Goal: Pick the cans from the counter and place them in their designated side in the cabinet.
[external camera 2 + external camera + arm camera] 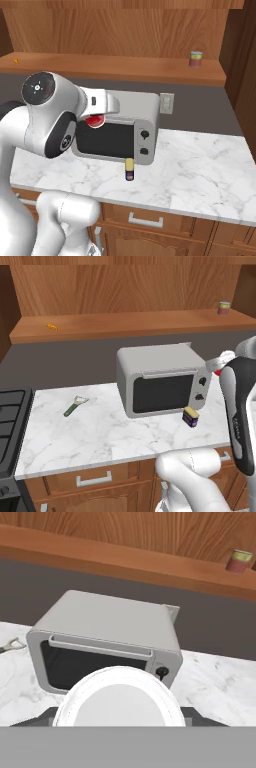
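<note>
Kitchen scene: white marble desk (100, 431) over wooden drawers, grey microwave (162, 378) standing on it, black stove (12, 421) at the left end, long open wood cabinet (130, 323) above.

Red can (94, 120) was held off the desk at microwave height, in front of the oven's upper left corner as seen from the right base view. Hand view showed its white rim and grey top (118, 698) close up at the bottom of the frame, w/ the gripper (95, 119) round it. Fingers appeared to be pinching the can by its sides; contact pts themselves were hidden behind the can top.

Blue can (190, 417) w/ yellow label stood on the desk just in front of the microwave's lower right corner, not yet picked. Reddish can w/ pale greenish top (223, 308) stood at the right end of the cabinet shelf. Small orange item (52, 326) lay at the shelf's left end. Green peeler (75, 405) lay on the desk left of the oven.

Risks, in my judgement:
- Lift path to the shelf passes close to the microwave top and shelf front edge; a clip there could knock the can loose.
- Grip not verifiable; a shallow hold may slip during the swing.
- Wrong side of the cabinet is possible, as nothing visible marks the sides.
</note>
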### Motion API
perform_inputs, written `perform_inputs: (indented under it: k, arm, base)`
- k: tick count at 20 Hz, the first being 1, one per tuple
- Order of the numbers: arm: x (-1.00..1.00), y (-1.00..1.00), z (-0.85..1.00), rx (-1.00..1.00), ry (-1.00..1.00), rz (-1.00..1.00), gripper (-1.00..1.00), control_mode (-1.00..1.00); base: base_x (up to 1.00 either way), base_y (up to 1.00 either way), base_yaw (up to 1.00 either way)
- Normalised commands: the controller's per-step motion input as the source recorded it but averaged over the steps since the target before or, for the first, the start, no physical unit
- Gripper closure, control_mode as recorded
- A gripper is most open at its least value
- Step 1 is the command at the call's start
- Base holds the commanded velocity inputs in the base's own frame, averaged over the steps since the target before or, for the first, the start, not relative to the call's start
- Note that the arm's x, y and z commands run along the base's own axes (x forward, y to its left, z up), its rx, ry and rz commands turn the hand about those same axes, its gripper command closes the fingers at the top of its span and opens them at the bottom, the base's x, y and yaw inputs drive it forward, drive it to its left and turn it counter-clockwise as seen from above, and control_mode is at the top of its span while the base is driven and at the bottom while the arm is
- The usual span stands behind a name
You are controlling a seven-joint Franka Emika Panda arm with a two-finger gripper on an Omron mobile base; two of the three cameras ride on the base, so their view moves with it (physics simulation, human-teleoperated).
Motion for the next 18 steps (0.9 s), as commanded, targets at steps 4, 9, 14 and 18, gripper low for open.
perform_inputs:
  k: [4, 9, 14, 18]
  arm:
    - [0.0, -0.1, 0.08, 0.0, -0.05, 0.0, 1.0, -1.0]
    - [0.0, -0.13, 0.06, 0.0, -0.04, 0.0, 1.0, -1.0]
    - [0.0, -0.11, 0.07, 0.0, -0.04, 0.0, 1.0, -1.0]
    - [0.0, -0.11, 0.15, 0.0, -0.05, 0.0, 1.0, -1.0]
  base:
    - [0.0, 0.0, 0.0]
    - [0.0, 0.0, 0.0]
    - [0.0, 0.0, 0.0]
    - [0.0, 0.0, 0.0]
